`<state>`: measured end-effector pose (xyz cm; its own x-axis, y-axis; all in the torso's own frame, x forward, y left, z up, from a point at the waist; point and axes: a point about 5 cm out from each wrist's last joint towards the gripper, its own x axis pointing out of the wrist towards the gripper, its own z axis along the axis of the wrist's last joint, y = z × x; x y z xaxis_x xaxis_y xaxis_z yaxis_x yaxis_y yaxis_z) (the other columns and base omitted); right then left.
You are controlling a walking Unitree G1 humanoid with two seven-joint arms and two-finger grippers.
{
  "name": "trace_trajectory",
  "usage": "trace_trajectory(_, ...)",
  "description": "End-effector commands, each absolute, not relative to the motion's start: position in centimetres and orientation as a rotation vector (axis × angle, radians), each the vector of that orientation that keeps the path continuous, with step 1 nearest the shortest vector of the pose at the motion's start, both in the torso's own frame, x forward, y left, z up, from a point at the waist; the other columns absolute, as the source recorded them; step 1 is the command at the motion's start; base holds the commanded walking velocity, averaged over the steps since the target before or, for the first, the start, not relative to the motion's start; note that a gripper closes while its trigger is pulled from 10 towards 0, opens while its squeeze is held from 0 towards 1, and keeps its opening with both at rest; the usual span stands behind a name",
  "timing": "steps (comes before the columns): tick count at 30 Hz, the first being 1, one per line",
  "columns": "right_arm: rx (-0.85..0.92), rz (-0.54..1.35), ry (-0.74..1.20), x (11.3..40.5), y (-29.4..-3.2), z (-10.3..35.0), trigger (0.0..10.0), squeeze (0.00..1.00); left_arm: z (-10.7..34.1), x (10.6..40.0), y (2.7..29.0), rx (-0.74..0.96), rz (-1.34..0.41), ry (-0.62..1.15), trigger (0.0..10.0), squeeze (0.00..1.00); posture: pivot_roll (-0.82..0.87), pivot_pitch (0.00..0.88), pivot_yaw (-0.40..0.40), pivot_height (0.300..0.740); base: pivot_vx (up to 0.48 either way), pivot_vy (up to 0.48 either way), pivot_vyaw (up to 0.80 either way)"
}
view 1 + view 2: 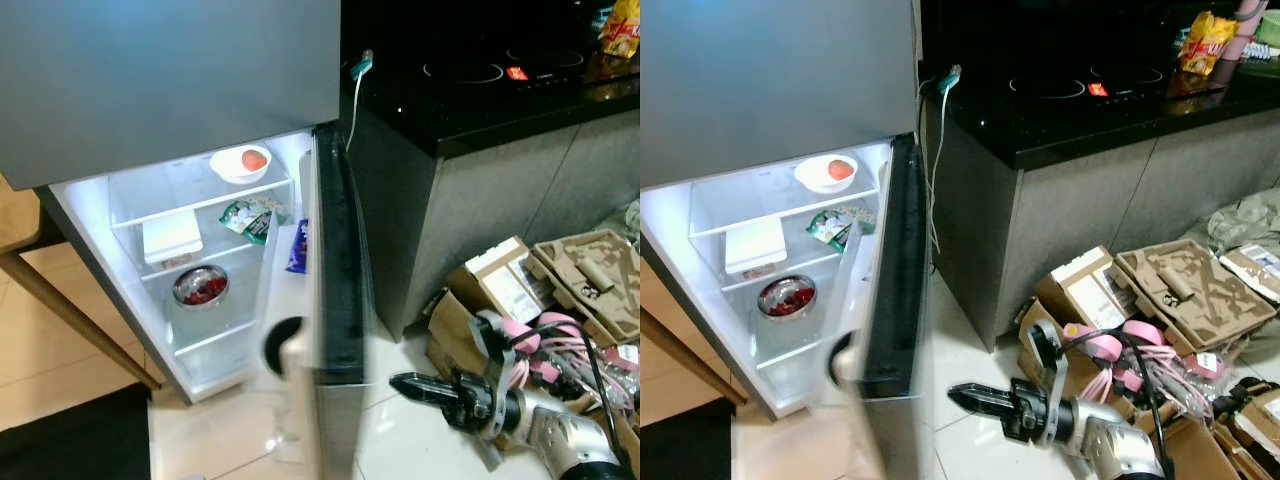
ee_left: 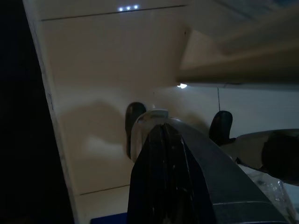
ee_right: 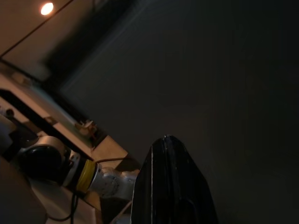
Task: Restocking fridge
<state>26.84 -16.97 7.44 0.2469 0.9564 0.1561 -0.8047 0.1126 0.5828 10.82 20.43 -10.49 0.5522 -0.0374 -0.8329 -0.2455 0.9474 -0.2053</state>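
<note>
Right end effector (image 1: 962, 396) fingers together, near open fridge door (image 1: 890, 290); left end effector (image 2: 161, 140) fingers together.

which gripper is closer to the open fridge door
Right. The right gripper is low over the floor just beside the fridge door, fingers pointing at it. The left gripper hangs idle over the floor.

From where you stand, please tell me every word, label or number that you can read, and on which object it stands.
None can be read.
Purple packet in the fridge door: print blurred.
Green packet on the shelf: print blurred.
Cardboard box label: too small.
Yellow snack bag: print blurred.
</note>
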Motion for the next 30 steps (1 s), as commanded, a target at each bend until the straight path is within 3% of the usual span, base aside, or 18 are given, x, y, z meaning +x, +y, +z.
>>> trace_trajectory(1, 0.613, 1.222, 0.289, 27.2, -18.0, 6.7, 10.0, 0.0, -10.5, 10.4, 21.1, -0.305, 0.143, 0.997, 10.0, 0.0, -0.08, 0.0, 0.025, 0.74, 0.0, 0.0, 0.0)
trace_trajectory(2, 0.517, 0.969, 0.332, 28.3, -19.8, 4.7, 10.0, 0.0, -10.5, 10.3, 21.0, -0.308, 0.145, 0.998, 10.0, 0.0, -0.07, 0.0, 0.021, 0.74, 0.0, 0.0, 0.0)
trace_trajectory(3, 0.483, 0.882, 0.359, 28.3, -20.4, 4.0, 10.0, 0.0, -10.6, 10.3, 21.0, -0.309, 0.145, 0.998, 10.0, 0.0, -0.07, 0.0, 0.018, 0.74, 0.0, 0.0, 0.0)
trace_trajectory(10, 0.384, 0.577, 0.507, 27.0, -22.6, 1.5, 10.0, 0.0, -10.6, 10.2, 20.8, -0.313, 0.146, 1.001, 10.0, 0.0, -0.08, 0.0, 0.013, 0.74, 0.0, 0.0, 0.0)
trace_trajectory(12, 0.299, 0.346, 0.667, 24.7, -24.4, -1.3, 10.0, 0.0, -10.7, 10.1, 20.6, -0.318, 0.145, 1.004, 10.0, 0.0, -0.08, 0.0, 0.013, 0.74, 0.0, 0.0, 0.23)
trace_trajectory(13, 0.299, 0.346, 0.667, 24.7, -24.4, -1.3, 10.0, 0.0, -10.7, 10.1, 20.6, -0.318, 0.145, 1.004, 10.0, 0.0, -0.08, 0.0, 0.013, 0.74, 0.0, 0.0, 0.47)
trace_trajectory(15, 0.091, 0.177, 0.903, 20.8, -26.1, -4.6, 10.0, 0.0, -10.7, 10.1, 20.4, -0.322, 0.145, 1.005, 10.0, 0.0, -0.07, 0.0, 0.007, 0.74, 0.0, 0.0, 0.77)
trace_trajectory(22, 0.008, -0.008, 1.098, 14.9, -27.7, -7.4, 10.0, 0.0, -10.8, 9.9, 20.4, -0.321, 0.148, 1.011, 10.0, 0.0, -0.07, 0.0, -0.002, 0.74, 0.0, 0.0, 0.77)
trace_trajectory(30, -0.045, 0.037, 1.219, 12.2, -26.5, -8.9, 10.0, 0.0, -10.7, 9.8, 21.2, -0.307, 0.155, 1.014, 10.0, 0.0, -0.07, 0.0, 0.014, 0.74, 0.0, 0.0, 0.77)
